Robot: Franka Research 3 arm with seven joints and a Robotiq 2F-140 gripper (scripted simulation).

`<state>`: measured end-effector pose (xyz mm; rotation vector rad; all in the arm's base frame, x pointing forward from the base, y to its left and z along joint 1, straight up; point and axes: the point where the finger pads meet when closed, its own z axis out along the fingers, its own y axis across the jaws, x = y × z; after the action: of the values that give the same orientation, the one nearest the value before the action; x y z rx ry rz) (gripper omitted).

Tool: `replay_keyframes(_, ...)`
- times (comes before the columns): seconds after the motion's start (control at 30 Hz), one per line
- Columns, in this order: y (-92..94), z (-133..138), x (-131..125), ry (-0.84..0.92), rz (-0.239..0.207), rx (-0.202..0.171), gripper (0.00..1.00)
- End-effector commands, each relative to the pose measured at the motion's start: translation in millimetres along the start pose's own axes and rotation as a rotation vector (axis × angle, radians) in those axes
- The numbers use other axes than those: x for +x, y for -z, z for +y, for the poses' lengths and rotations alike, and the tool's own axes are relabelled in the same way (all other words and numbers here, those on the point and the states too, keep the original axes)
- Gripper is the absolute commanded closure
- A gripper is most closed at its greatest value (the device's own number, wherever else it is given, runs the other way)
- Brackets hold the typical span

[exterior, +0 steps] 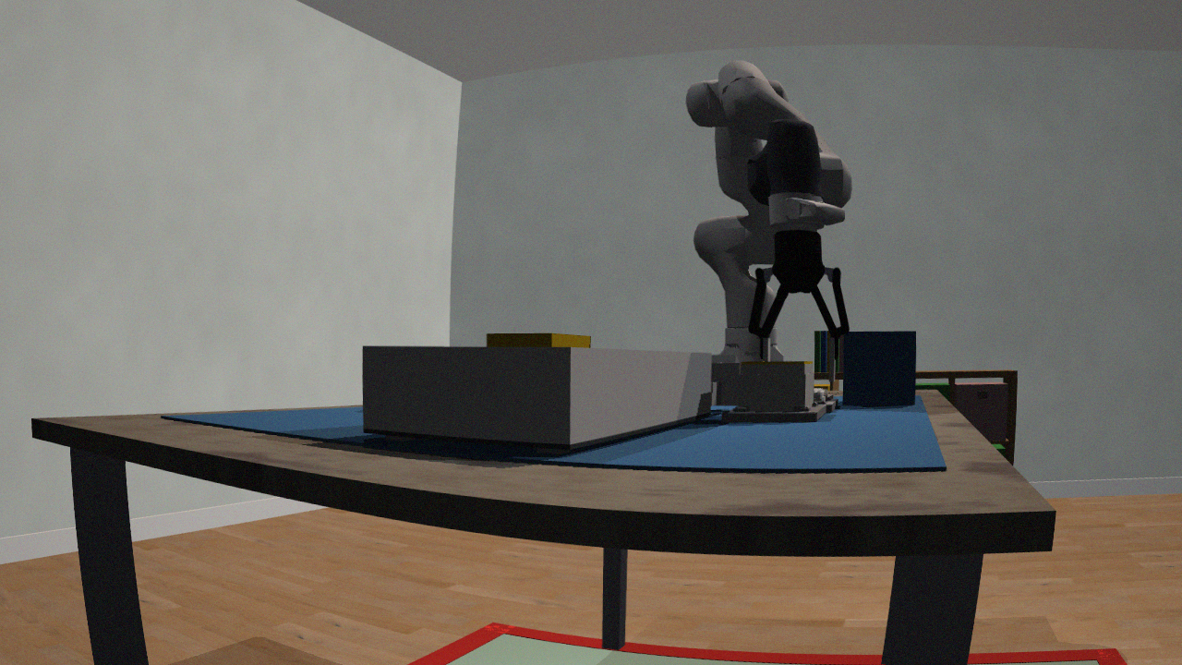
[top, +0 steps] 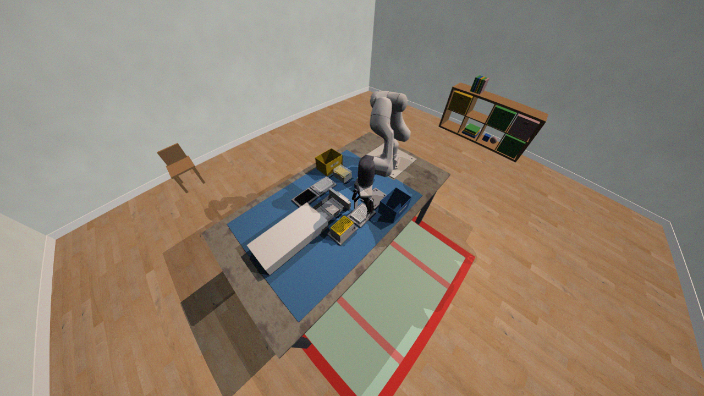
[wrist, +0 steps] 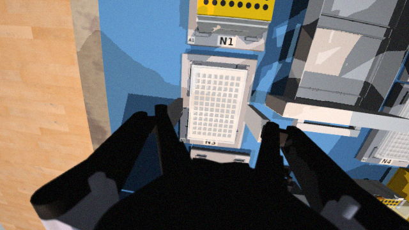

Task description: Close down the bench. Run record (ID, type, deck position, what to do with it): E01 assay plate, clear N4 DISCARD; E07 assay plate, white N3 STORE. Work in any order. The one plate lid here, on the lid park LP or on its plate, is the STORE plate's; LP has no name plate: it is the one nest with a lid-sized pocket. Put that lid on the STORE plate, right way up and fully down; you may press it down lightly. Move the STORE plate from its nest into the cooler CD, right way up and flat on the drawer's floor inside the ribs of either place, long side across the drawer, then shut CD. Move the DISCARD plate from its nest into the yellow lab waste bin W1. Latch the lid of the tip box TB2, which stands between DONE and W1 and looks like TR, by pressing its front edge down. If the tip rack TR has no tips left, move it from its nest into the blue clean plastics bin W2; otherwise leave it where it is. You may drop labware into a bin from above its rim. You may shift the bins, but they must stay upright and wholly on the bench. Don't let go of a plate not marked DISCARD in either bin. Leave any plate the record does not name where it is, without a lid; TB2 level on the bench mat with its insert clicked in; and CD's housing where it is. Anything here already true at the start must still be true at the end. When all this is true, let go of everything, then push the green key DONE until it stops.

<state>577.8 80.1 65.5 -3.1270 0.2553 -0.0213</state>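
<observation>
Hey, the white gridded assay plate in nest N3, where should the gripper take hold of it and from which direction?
Probably by its two long side walls, coming straight down. In the wrist view the white gridded assay plate lies flat in its grey nest, long sides left and right. The open black gripper hangs above, one fingertip outside each long side. I cannot tell whether a clear lid is on it.
</observation>
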Motion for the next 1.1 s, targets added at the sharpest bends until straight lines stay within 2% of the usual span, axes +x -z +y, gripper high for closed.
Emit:
replay_keyframes(0.0,5.3,1,-1,0.003,-0.006,-0.001,0.34)
replay_keyframes(1.07,42.7,1,-1,0.003,-0.006,-0.001,0.34)
